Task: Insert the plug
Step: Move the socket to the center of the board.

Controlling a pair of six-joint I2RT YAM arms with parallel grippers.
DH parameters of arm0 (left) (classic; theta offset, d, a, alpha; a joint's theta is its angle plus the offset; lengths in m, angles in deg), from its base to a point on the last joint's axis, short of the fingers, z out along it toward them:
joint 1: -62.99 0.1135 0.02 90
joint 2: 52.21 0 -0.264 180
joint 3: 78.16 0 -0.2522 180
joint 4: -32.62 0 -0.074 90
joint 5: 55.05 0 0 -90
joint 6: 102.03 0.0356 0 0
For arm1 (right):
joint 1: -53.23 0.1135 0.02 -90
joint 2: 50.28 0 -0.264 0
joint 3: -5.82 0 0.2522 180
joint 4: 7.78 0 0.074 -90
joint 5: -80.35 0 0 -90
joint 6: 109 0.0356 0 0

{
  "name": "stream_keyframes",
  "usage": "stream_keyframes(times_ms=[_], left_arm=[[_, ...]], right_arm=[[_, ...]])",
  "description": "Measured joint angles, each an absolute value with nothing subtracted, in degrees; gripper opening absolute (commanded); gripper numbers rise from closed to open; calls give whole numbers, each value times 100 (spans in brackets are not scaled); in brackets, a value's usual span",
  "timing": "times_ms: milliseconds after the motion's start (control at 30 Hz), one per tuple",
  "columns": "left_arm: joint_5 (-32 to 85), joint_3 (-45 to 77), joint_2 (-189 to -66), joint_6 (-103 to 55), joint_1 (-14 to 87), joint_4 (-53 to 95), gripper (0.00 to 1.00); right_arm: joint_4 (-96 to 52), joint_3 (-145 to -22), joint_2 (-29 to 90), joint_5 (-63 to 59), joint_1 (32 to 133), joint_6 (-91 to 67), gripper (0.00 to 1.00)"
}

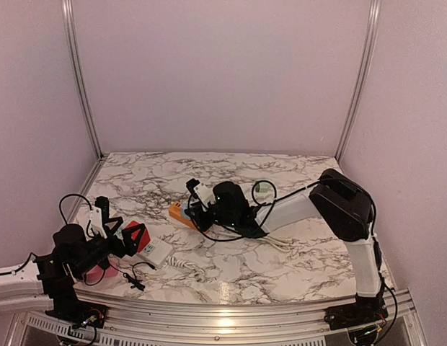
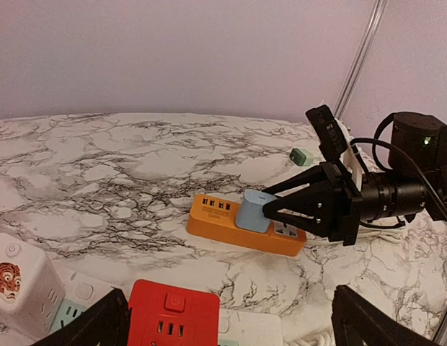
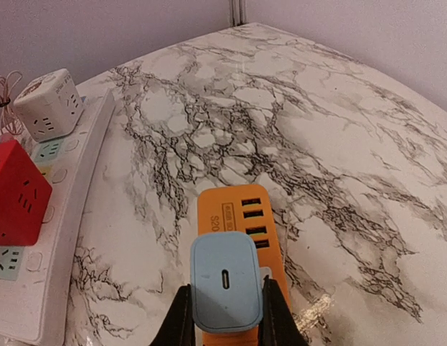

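Marble worktop [image 1: 295,252] leaves open room behind the orange power strip [image 2: 223,220] lying mid-worktop. White strip [image 3: 72,209] sits well apart, under the left gripper [image 1: 126,238], jaws wide and empty. Right gripper [image 3: 227,317] has its jaws clamped on the blue plug [image 3: 225,281], holding it upright on a socket; seating depth unclear.

- A marble-patterned table [image 1: 295,259] carries all the things.
- A white power strip [image 3: 78,194] lies along its left side.
- A red cube socket [image 3: 18,191] sits on this strip.
- A white cube socket [image 2: 25,288] with a tiger sticker stands at the strip's end.
- A small green object [image 2: 301,156] lies well apart, further back.
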State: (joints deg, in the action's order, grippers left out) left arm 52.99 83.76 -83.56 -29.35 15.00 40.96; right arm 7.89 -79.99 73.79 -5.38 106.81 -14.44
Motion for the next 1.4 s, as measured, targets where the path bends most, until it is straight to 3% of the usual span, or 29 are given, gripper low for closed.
stream_keyframes(times_ms=[300,600,1400], left_arm=[[5297,8376,-8273,-2935,1500,4125,99],[5295,8376,-8158,-2933,1500,4125,99],[5292,8376,-8158,-2933,1500,4125,99]], right_arm=[[181,-9796,8433,-1058,11001,-1265,0],[24,-10106,8599,-1310,11119,-1147,5],[-702,-10106,8332,-1168,11130,-1370,42]])
